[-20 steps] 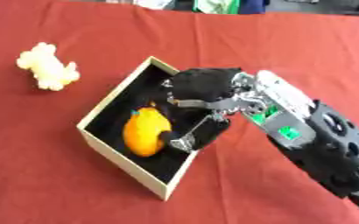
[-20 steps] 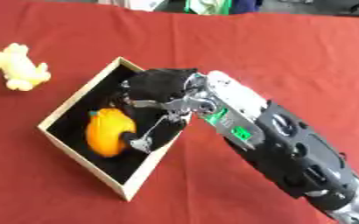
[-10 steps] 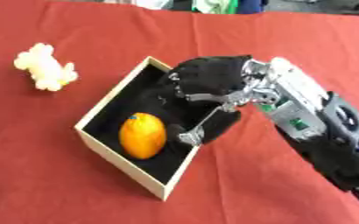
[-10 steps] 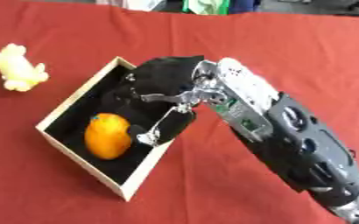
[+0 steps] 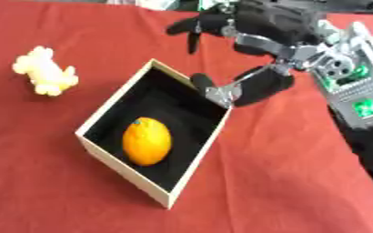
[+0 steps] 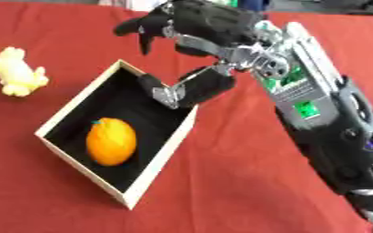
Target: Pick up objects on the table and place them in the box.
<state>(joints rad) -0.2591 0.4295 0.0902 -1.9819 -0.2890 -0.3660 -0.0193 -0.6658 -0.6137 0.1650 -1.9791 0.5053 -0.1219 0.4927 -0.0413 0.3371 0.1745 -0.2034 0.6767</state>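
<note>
Right hand: the right hand hangs above the far right corner of the box, fingers spread and only slightly bent, thumb reaching down toward the rim; it has hold of nothing.
Right arm: the black and silver forearm comes in from the lower right and crosses the red cloth beside the box's right wall.
Left hand: it shows in neither view.
Box: the box sits askew on the table, pale walls outside, black inside, its top uncovered.
Orange: the orange lies inside the box, toward the near left side, apart from the hand.
Toy: a pale yellow soft toy lies on the cloth to the left of the box, well apart from the hand and not touching the box.
Table: the red cloth covers the table.
In the way: the thumb overlaps the box's far right corner in view; nothing covers the orange or the toy.
Far edge: dark and pale shapes show behind the hand, too unclear to name.
</note>
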